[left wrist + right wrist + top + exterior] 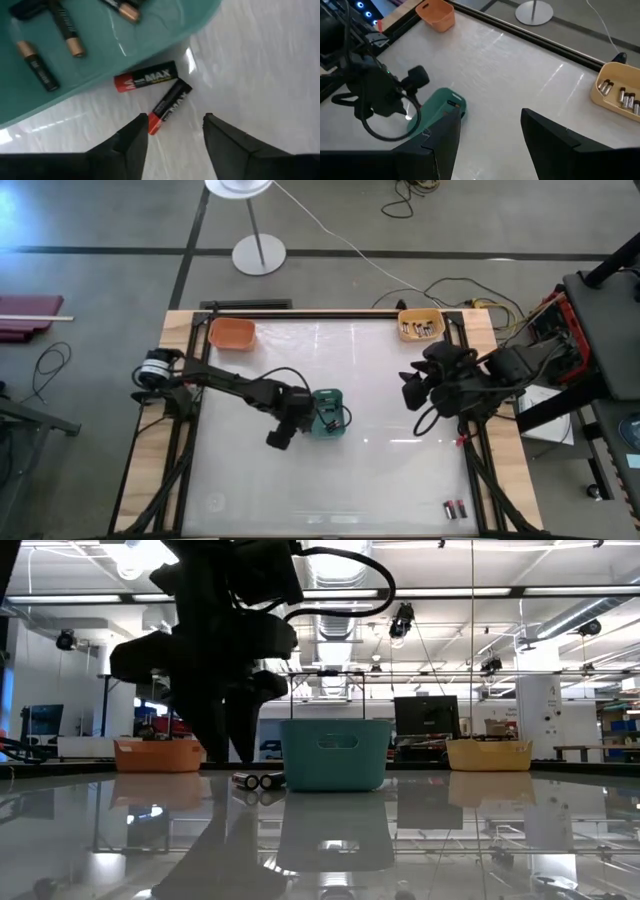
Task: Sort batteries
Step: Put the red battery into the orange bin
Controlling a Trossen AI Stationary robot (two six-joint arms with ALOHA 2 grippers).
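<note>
Glass tabletop (370, 470) mostly bare; teal bin (329, 413) partly hidden under left hand (172, 131), fingers apart above two red-black batteries (156, 92) beside the bin. Right hand (490, 131) waits spread near the yellow bin (421, 326).

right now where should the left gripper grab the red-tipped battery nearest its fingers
Grip the nearer battery across its black mid-body, coming straight down from above. It lies flat on the table, angled, its far end close to the second battery beside the teal bin. The open left gripper should probably turn to straddle it.
</note>
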